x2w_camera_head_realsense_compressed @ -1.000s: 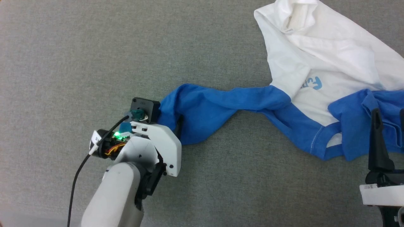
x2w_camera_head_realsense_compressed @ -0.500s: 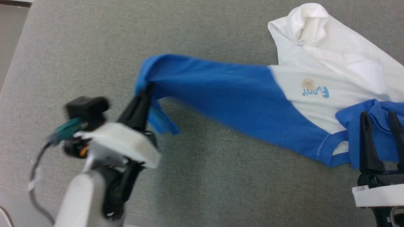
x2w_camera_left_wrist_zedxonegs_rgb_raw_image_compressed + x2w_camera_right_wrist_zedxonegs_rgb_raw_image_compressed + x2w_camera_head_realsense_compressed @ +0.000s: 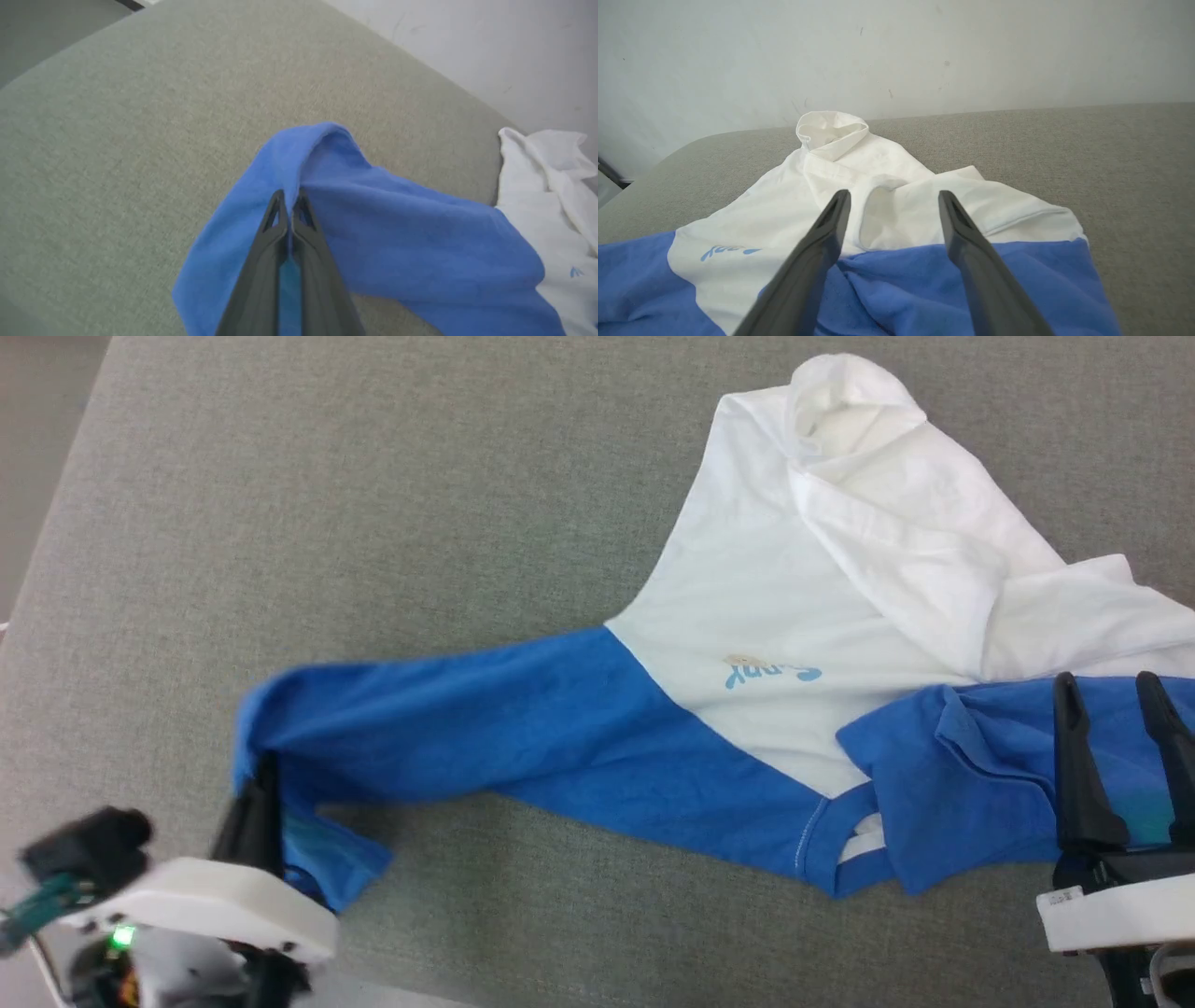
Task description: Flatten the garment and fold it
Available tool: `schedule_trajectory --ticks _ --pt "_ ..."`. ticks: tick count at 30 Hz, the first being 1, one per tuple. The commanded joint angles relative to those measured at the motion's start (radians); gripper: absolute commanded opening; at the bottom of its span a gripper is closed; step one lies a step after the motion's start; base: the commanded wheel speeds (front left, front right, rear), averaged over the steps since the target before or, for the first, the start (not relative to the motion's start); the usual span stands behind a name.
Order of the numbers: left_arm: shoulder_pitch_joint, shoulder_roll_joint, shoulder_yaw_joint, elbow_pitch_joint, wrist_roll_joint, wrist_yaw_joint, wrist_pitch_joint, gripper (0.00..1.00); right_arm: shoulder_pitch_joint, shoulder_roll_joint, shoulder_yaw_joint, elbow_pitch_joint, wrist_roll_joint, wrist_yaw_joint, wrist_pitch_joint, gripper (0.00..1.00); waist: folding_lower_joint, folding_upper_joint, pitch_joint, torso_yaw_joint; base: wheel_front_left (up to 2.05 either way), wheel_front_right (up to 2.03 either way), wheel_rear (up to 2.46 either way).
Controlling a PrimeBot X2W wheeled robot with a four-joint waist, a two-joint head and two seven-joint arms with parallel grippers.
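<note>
The shirt [image 3: 775,607] lies on the grey tabletop [image 3: 355,504], mostly over on the robot's right. Its white body is rumpled, with a rolled hump of white cloth at the far end. A small light-blue print [image 3: 771,671] sits on the white, close to where the blue begins.

One blue sleeve [image 3: 485,709] runs out long across the tabletop toward the left hand [image 3: 290,196], near the tabletop's front left corner. That hand's two dark fingers are pressed together on the sleeve's end, pinching a ridge of blue cloth. The cloth peaks just past the fingertips and hangs down on either side of them.

The right hand [image 3: 1104,686] has its fingers spread apart and holds nothing. It is over the bunched blue cloth at the shirt's near right part, fingertips pointing toward the line where blue meets white. Whether they touch the cloth I cannot tell.

A pale wall [image 3: 896,46] rises behind the tabletop's far edge.
</note>
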Motion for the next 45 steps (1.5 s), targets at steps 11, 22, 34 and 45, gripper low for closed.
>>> schedule_trajectory --ticks 11,22,34,45 --pt "-0.117 -0.062 -0.113 0.295 -0.011 -0.067 -0.161 1.0 -0.013 -0.004 0.015 -0.024 -0.012 -0.001 0.031 1.0 0.0 -0.0001 -0.004 -0.004 0.0 0.0 0.0" --pt "-0.212 -0.012 -0.212 -0.015 0.111 -0.059 -0.104 1.0 -0.014 -0.001 0.027 -0.021 -0.002 -0.001 0.025 1.0 0.0 -0.0001 -0.009 -0.05 0.0 0.0 0.0" --pt "-0.427 -0.006 -0.423 0.381 0.231 -0.107 0.102 1.0 -0.035 -0.002 0.043 -0.012 0.002 -0.001 0.025 1.0 0.0 -0.0001 0.024 -0.101 0.0 0.0 0.0" --pt "-0.529 -0.001 -0.471 0.61 0.206 -0.175 0.196 0.0 -0.035 -0.006 0.043 -0.009 0.004 -0.001 0.032 1.0 0.0 -0.0001 0.038 -0.126 0.0 0.0 0.0"
